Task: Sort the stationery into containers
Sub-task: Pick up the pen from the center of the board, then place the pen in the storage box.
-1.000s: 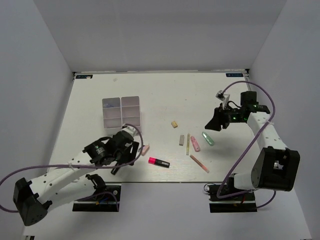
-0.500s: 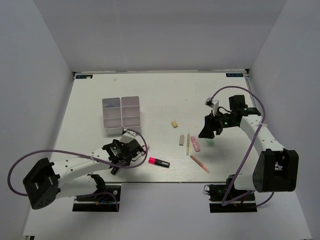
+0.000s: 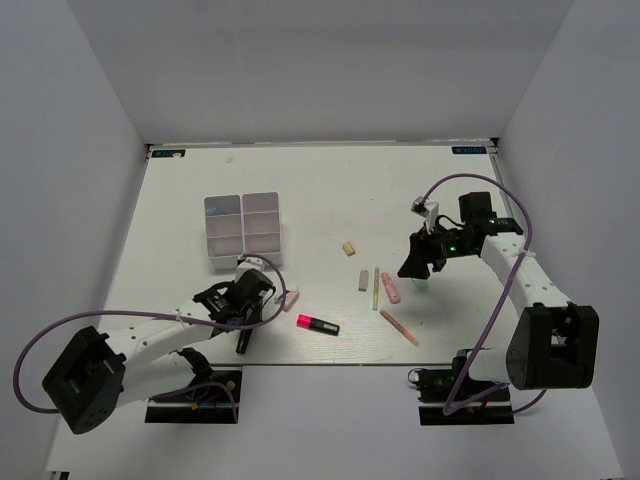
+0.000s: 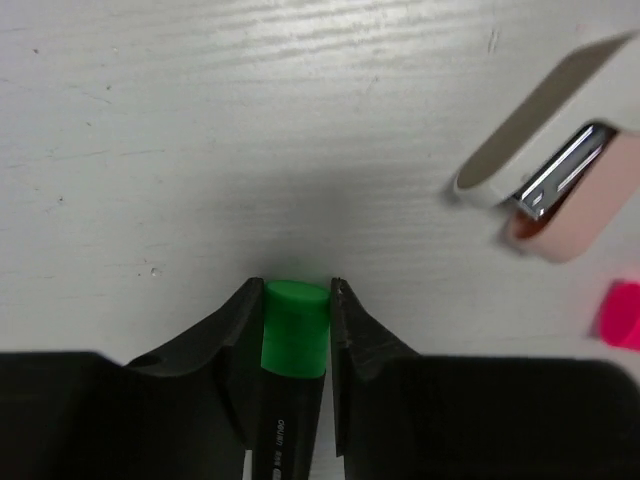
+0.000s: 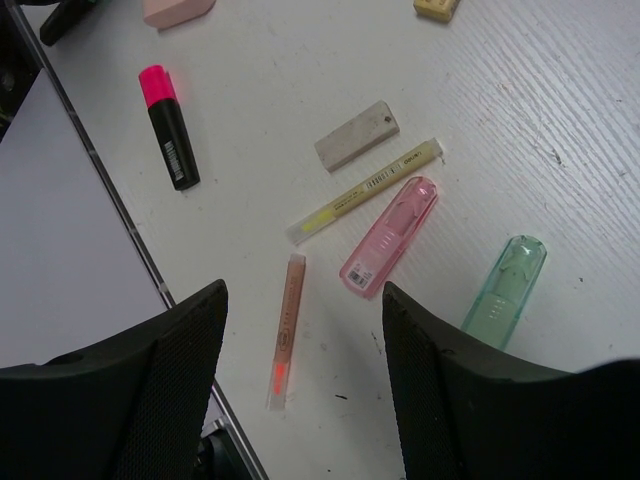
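Stationery: most pieces loose on the table [image 3: 180,200], unsorted | left pincer [image 4: 297,290]: narrow, clamped on green highlighter [image 4: 295,325] at its cap end | right pincer [image 5: 300,295]: wide, holding nothing, pink pencil [image 5: 286,330] below it, pink highlighter [image 5: 168,125] far ahead-left | tray [image 3: 208,225]: well beyond left pincer, contents unclear | progress: early, I'd judge

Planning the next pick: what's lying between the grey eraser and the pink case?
A thin yellow pencil, between grey eraser and pink case; right wrist view shows it.
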Controlling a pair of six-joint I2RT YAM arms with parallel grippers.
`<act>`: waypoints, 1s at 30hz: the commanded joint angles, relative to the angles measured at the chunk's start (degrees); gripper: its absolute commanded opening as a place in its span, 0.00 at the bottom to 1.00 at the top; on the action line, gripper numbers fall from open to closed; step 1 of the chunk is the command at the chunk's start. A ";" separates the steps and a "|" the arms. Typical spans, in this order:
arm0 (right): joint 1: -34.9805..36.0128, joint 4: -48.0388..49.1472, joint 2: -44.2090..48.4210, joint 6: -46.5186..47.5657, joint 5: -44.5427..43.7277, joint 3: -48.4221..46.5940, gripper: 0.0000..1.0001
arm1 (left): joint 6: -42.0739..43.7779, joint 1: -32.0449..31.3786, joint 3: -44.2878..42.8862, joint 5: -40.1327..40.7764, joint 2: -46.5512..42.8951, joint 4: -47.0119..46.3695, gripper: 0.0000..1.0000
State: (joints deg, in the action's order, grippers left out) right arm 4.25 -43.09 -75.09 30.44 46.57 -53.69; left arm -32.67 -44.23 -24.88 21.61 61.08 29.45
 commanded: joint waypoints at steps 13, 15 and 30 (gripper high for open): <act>-0.12 0.02 1.26 0.50 1.25 0.43 0.50 | 4.00 0.55 -11.91 -7.45 -6.40 9.47 0.00; -0.12 0.20 1.17 0.59 1.34 0.52 0.56 | 6.20 0.63 -17.37 -7.54 -7.73 10.54 0.00; -0.12 0.73 0.39 0.59 2.30 1.05 0.60 | 26.00 20.55 -27.06 -20.23 5.42 -36.14 0.00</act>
State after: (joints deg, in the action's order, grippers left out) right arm 4.23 -43.16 -75.02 30.46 47.16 -53.39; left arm -8.95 -30.22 -51.92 11.97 62.63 11.14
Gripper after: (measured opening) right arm 0.586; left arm 0.393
